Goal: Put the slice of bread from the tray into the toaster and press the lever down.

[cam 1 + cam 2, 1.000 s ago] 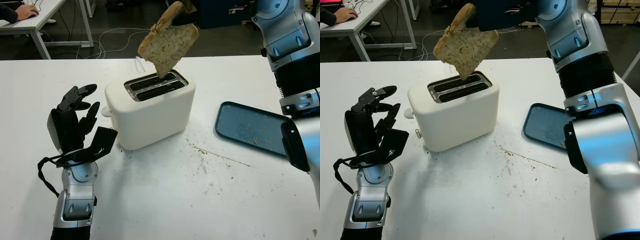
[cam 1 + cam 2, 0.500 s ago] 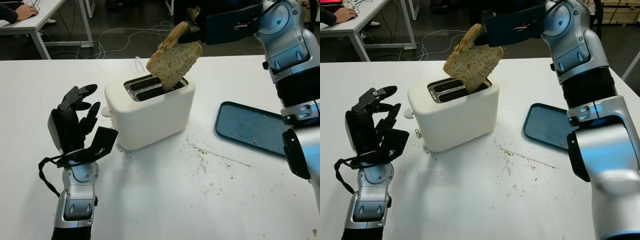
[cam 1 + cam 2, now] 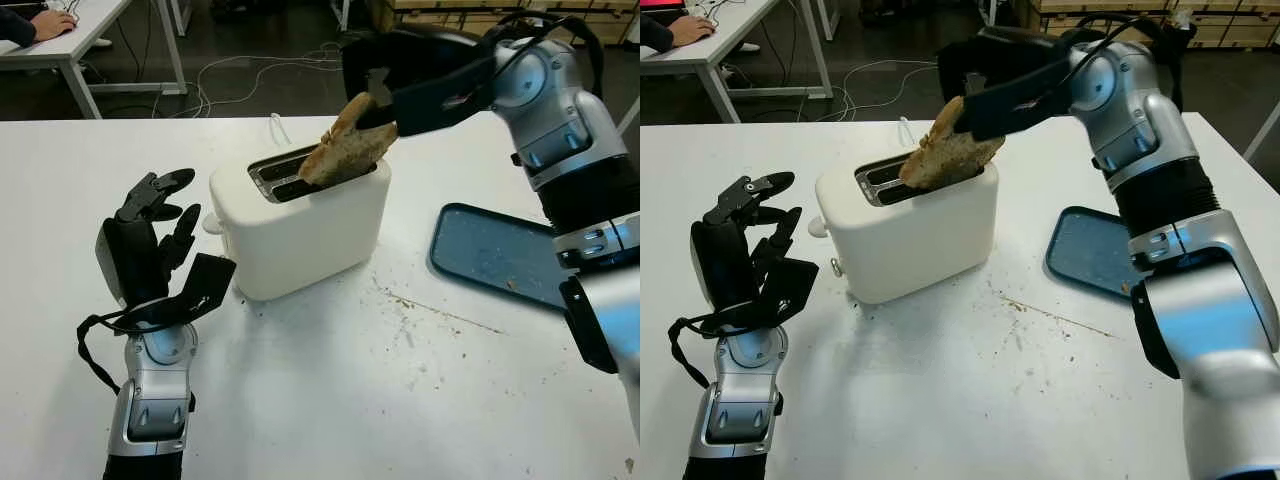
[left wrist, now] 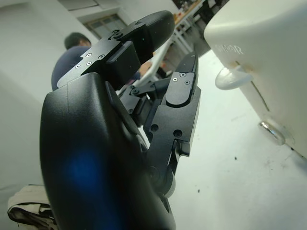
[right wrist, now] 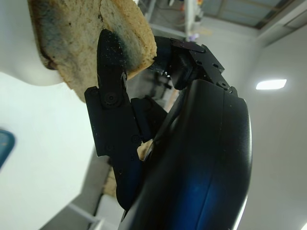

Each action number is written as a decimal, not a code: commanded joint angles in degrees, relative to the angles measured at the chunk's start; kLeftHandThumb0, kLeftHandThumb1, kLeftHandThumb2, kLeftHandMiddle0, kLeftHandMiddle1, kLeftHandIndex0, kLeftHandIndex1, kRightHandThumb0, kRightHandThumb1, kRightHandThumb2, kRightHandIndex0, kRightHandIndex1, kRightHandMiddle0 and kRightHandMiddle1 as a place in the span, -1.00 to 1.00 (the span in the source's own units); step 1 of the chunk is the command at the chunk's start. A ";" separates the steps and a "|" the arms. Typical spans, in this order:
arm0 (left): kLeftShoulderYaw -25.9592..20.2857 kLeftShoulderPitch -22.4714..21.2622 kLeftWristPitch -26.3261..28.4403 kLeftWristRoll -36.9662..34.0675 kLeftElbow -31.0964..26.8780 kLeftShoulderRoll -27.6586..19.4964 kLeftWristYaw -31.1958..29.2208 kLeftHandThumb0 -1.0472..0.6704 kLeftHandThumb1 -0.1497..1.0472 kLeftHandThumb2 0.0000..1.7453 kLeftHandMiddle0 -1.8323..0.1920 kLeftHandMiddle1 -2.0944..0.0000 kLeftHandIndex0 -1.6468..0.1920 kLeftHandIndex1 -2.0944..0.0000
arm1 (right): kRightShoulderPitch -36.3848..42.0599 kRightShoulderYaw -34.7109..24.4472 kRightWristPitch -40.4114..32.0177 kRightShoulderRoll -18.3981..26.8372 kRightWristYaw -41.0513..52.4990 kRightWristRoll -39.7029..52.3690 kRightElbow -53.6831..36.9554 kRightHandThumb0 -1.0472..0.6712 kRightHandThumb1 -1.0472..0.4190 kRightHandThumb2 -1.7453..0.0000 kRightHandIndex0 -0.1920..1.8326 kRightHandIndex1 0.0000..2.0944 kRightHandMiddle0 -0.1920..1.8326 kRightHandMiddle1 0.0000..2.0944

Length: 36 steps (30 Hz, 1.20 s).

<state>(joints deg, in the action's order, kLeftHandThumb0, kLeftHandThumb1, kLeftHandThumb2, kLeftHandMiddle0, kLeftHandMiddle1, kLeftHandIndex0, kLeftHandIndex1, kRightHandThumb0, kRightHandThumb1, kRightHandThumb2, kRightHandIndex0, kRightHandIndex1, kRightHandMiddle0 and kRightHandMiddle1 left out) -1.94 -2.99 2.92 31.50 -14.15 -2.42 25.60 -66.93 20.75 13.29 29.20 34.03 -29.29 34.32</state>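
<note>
White table [image 3: 330, 390], white toaster [image 3: 300, 225]

black 3-finger hands w/ small screws; silver arm shells, black ribbed joints, black cable loop at left wrist

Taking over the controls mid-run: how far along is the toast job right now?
Done: the tray holds only crumbs, so the slice is off it. In hand: the right hand grips the bread slice, tilted, with its lower edge in a slot of the toaster. Left: seat it fully, release, and press the lever. The left hand is open beside the toaster.
</note>
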 commanded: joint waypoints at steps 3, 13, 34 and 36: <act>-0.05 0.20 -0.69 -0.61 -0.38 0.12 -0.06 0.12 0.79 -0.97 0.15 -0.05 -0.11 0.61 | -0.48 1.84 2.36 -0.78 -2.74 -2.81 0.72 -0.31 -0.83 0.57 0.31 0.67 0.03 0.67; 0.09 0.62 -0.89 -0.86 -0.34 0.31 0.04 0.13 0.79 -0.95 0.17 -0.10 -0.11 0.60 | -3.21 9.07 4.55 -4.44 -6.28 -12.07 0.54 -0.30 -0.83 0.64 0.31 0.67 -0.01 0.67; 0.42 1.07 -0.79 0.21 -0.15 0.34 0.64 0.13 0.79 -0.97 0.17 -0.06 -0.11 0.60 | -6.28 9.01 9.88 -9.87 -3.02 -7.61 6.83 -0.52 -0.82 0.87 0.14 0.64 -0.09 0.37; 0.50 1.05 -0.65 0.36 -0.12 0.44 0.75 0.12 0.79 -0.97 0.16 -0.05 -0.11 0.61 | -7.31 8.21 11.32 -10.15 1.14 -4.51 8.26 -0.58 -0.83 0.93 -0.26 0.29 -0.25 0.03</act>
<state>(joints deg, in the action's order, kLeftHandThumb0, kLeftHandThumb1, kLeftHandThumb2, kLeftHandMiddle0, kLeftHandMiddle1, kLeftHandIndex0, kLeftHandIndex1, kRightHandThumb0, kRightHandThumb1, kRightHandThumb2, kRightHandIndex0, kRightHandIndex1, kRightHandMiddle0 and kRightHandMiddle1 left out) -1.55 -2.00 2.86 31.52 -14.15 -2.08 25.80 -72.11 29.88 23.29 19.60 32.87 -36.09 41.73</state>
